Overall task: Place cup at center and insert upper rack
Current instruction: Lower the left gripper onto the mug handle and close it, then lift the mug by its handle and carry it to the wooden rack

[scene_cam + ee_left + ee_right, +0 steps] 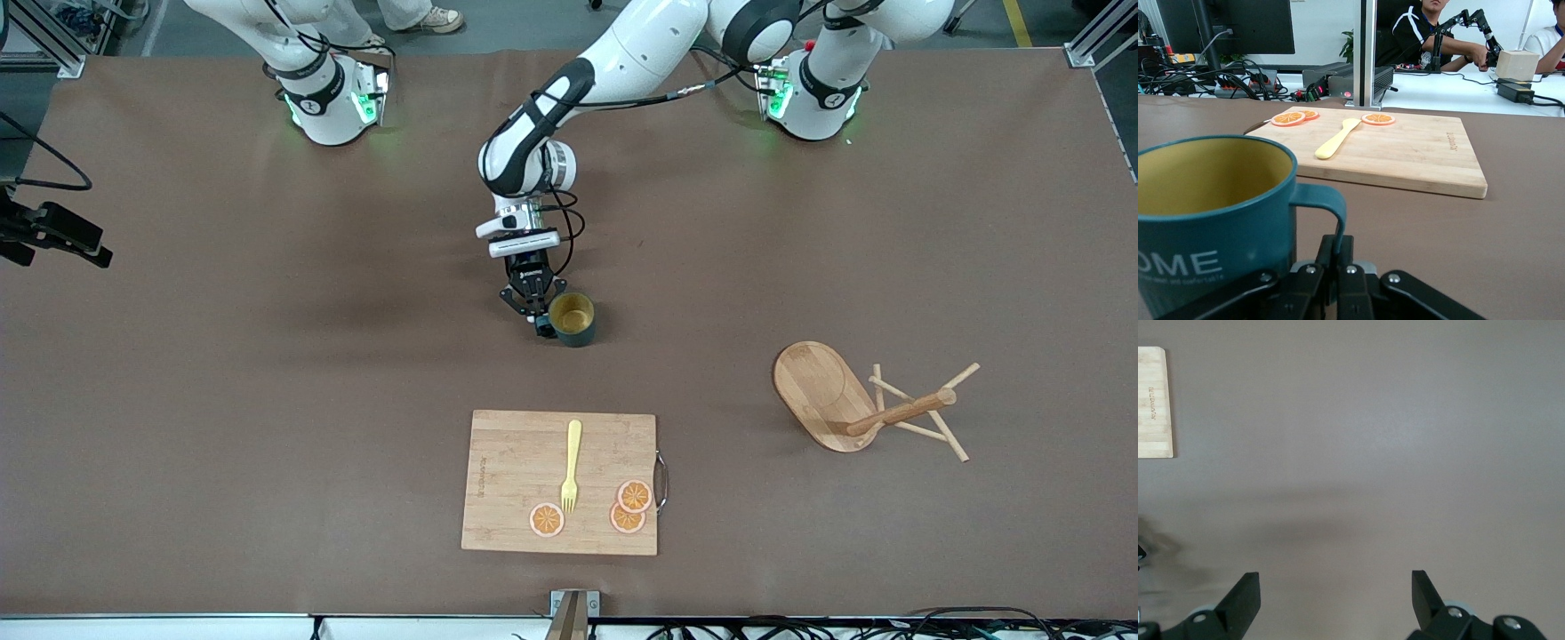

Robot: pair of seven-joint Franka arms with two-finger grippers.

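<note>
**One cup gripped, one rack lying down**

Nearest the camera, one rectangular wooden cutting board (560,481) carries one yellow fork (571,466) and three orange slices (627,508). Left gripper (540,322) pinches the teal cup's (572,319) handle at table centre. One light wooden mug tree (861,408) lies tipped toward the left arm's end. Right gripper (1336,600) waits, jaws wide.

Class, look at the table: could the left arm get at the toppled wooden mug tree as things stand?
Probably not at once: the left gripper is shut on the teal cup's handle. The mug tree lies on its side toward that arm's end of the table, with nothing in between.

The cup (1211,220) is cut off at the left wrist view's edge.
</note>
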